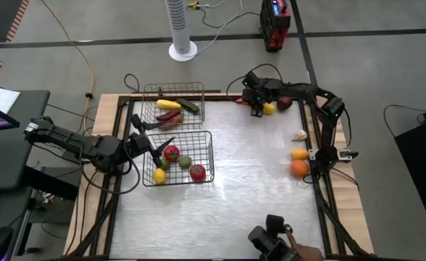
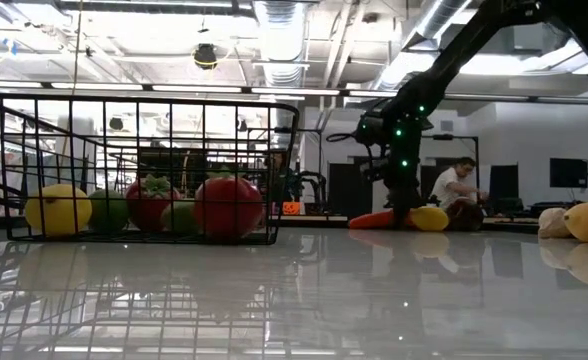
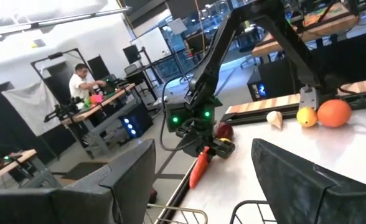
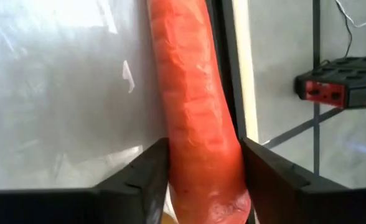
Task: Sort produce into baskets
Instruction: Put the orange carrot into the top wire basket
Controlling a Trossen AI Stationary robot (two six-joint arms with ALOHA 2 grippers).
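An orange carrot point(image 4: 192, 93) lies on the table along its far edge rail, and my right gripper point(image 4: 205, 186) is closing on it. Beside it lie a yellow fruit point(image 1: 269, 109) and a dark red one point(image 1: 284, 104). The silvery basket point(image 1: 196, 90) at the far left holds long produce. In front of it, the dark basket point(image 1: 210, 148) holds round red, green and yellow pieces. My left gripper point(image 1: 159, 145) hovers open over the dark basket's left part, touching nothing. My right gripper has the carrot's thick end point(image 4: 201, 168) between its two fingers point(image 4: 139, 180), one on each long side. The fingers slant down from above and lie across the carrot. The carrot rests lengthwise on the table point(image 2: 374, 220).
A pale garlic-like piece point(image 1: 300, 135), a yellow-orange fruit point(image 1: 300, 154) and an orange point(image 1: 300, 168) lie along the table's right edge. A dark device with a hand on it point(image 1: 274, 243) sits at the near edge. A person works at a bench in the room beyond.
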